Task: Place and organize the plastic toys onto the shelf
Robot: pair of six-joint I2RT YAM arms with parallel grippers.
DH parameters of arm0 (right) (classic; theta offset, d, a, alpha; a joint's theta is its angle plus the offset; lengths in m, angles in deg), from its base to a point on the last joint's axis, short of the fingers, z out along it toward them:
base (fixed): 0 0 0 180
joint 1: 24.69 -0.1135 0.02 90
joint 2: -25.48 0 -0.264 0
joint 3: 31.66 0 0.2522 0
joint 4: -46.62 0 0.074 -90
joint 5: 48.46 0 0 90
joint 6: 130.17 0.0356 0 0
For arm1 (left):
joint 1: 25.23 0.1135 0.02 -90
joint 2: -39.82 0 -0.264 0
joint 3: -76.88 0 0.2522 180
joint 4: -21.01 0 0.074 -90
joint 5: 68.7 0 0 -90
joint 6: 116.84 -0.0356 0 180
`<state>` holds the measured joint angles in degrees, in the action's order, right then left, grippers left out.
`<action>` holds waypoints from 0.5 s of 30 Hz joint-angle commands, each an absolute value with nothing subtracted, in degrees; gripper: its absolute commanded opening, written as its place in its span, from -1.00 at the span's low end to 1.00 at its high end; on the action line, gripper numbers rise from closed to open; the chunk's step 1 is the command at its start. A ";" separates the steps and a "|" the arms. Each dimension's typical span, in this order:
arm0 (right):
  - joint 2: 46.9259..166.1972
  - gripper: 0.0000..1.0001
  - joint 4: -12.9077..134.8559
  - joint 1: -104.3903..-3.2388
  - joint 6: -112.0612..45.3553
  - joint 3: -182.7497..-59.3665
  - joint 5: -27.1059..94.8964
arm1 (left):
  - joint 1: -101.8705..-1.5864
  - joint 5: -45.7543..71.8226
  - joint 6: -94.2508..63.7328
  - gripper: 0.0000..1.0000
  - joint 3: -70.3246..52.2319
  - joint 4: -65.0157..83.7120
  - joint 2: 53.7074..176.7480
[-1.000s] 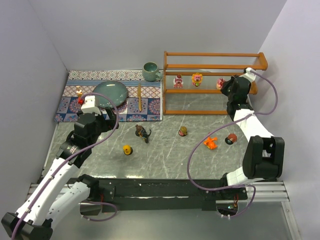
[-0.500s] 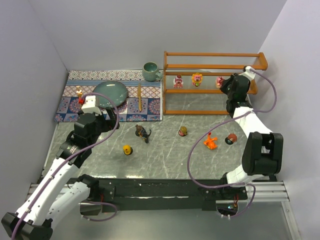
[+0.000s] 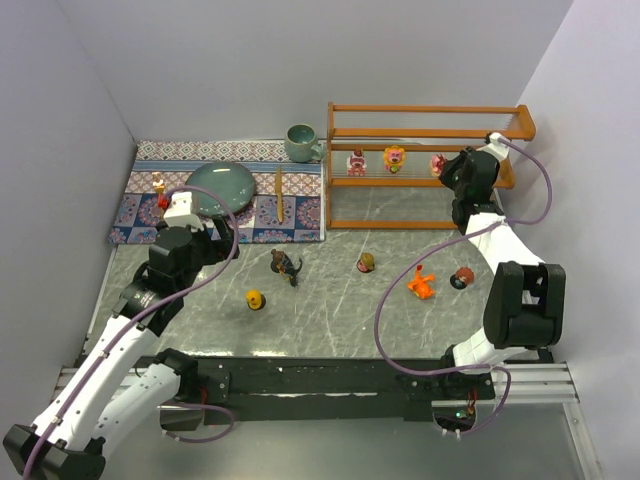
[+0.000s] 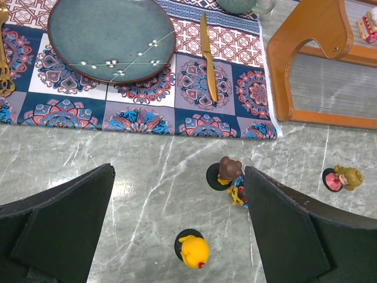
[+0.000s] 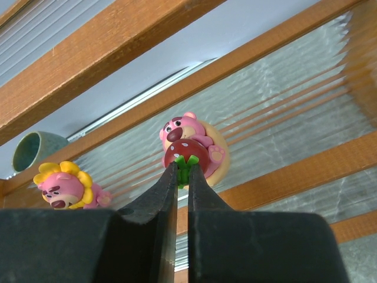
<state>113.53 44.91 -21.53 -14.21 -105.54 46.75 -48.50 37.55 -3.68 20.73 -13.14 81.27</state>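
The orange-brown shelf [image 3: 425,108] stands at the back right. My right gripper [image 5: 183,168] is shut on the green leaf of a pink bear holding a strawberry [image 5: 191,141], at the middle tier's right end [image 3: 439,165]. A sunflower-maned bear [image 5: 62,183] and another pink bear [image 3: 356,163] stand on that tier. My left gripper [image 4: 178,171] is open and empty above the table, with a yellow figure [image 4: 193,250] below its gap. A brown-headed figure [image 4: 228,171] lies by its right finger. An orange creature [image 3: 421,285], a red figure [image 3: 461,278] and a brown figure [image 3: 366,263] lie on the table.
A patterned mat [image 4: 200,118] at the back left holds a teal plate [image 4: 112,36], a slim knife [image 4: 207,59] and a gold fork [image 3: 158,181]. A teal mug [image 3: 300,142] stands beside the shelf's left post. Walls close in on the left, back and right.
My right gripper has shifted slightly left along the middle tier with the bear still in it. The left arm and the other table toys have not moved, but the orange creature has turned.
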 commanded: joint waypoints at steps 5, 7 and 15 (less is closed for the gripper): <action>114.16 -0.46 41.83 -21.08 -13.80 -109.50 46.55 | -48.08 36.24 -4.52 0.94 20.85 -10.77 80.51; 114.08 -0.34 41.92 -21.09 -13.89 -109.58 46.28 | -48.17 36.06 -4.69 0.94 20.93 -10.69 80.60; 113.29 0.07 42.71 -21.17 -14.06 -109.50 46.90 | -48.08 35.97 -4.60 0.94 20.94 -10.51 80.51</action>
<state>113.92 44.57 -21.53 -13.97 -106.87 46.40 -48.34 36.93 -3.81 20.73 -13.14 81.23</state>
